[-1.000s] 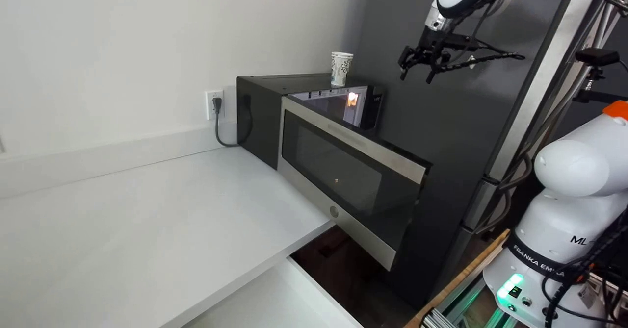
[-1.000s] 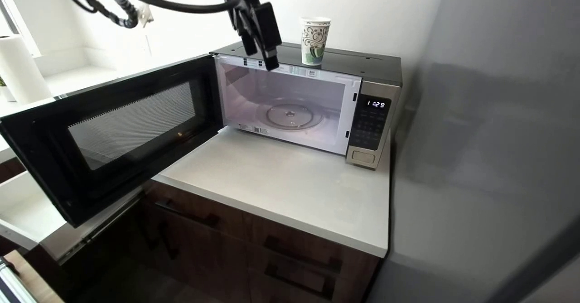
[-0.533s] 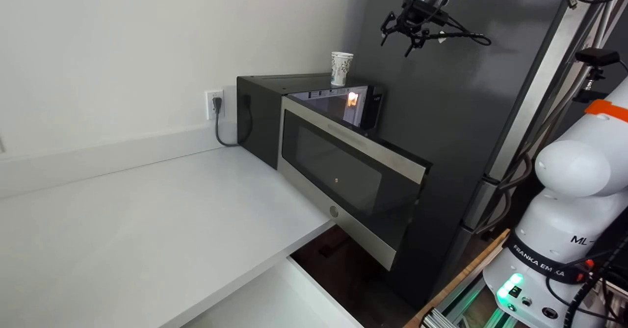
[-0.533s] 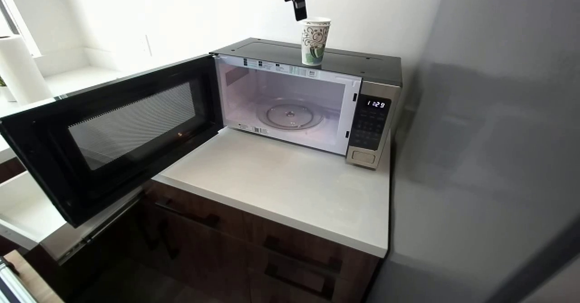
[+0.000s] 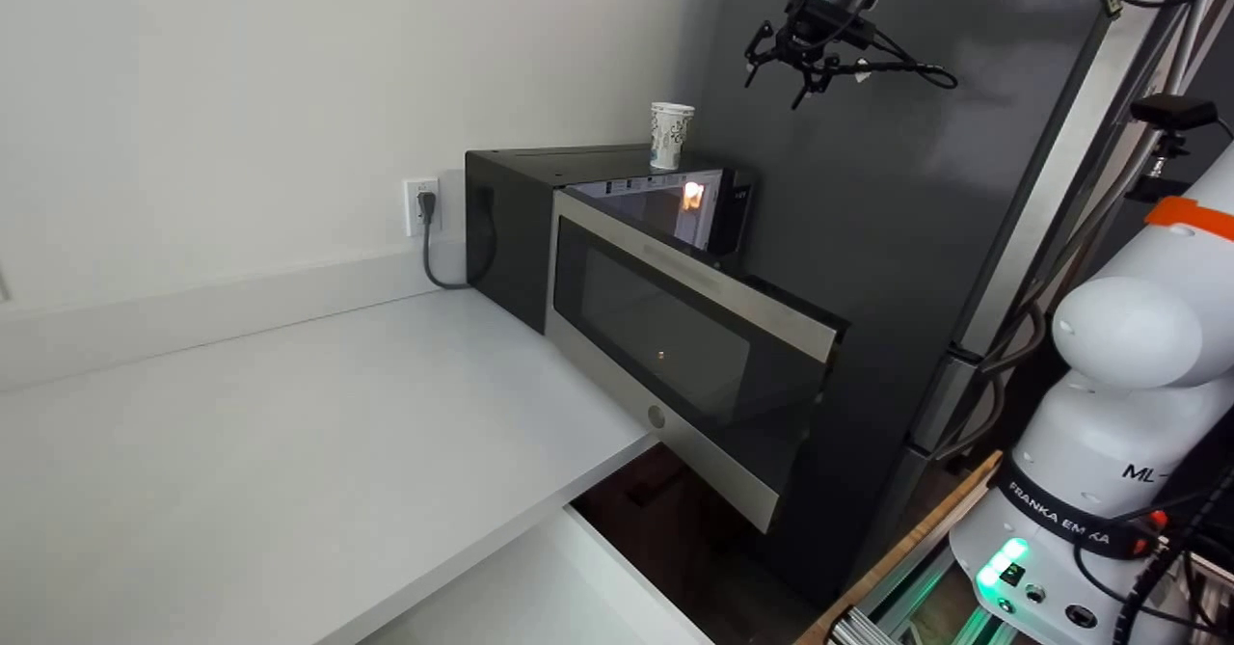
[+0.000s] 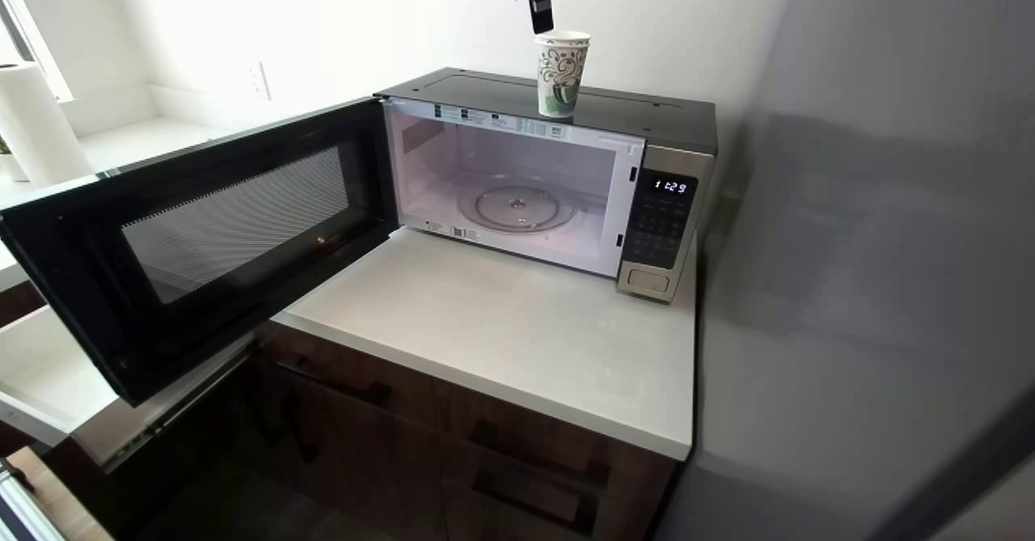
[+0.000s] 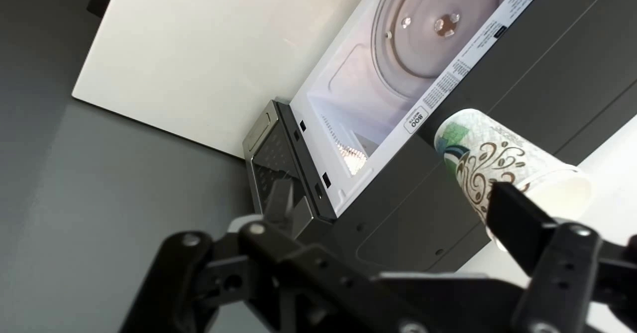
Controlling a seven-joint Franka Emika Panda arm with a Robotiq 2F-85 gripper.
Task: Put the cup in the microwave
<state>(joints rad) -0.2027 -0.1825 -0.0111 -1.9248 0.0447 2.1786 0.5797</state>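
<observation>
Wrist view shows two fingers (image 7: 520, 226) apart, one cup (image 7: 487, 159) atop one open microwave (image 7: 398, 203).

On top of the microwave (image 7: 408, 188) stands the patterned cup (image 7: 490, 164), partly hidden by the gripper (image 7: 392, 194) with its fingers (image 7: 517, 221) spread, while a glass turntable (image 7: 423, 44) lies inside the microwave, a white counter (image 7: 199, 59) in front of it and a grey surface (image 7: 139, 183) beside its control panel (image 7: 276, 156).

Wall (image 6: 340, 27) overexposed, cabinets (image 6: 356, 444) dim, end effector (image 7: 390, 203) — seemingly — blurred
</observation>
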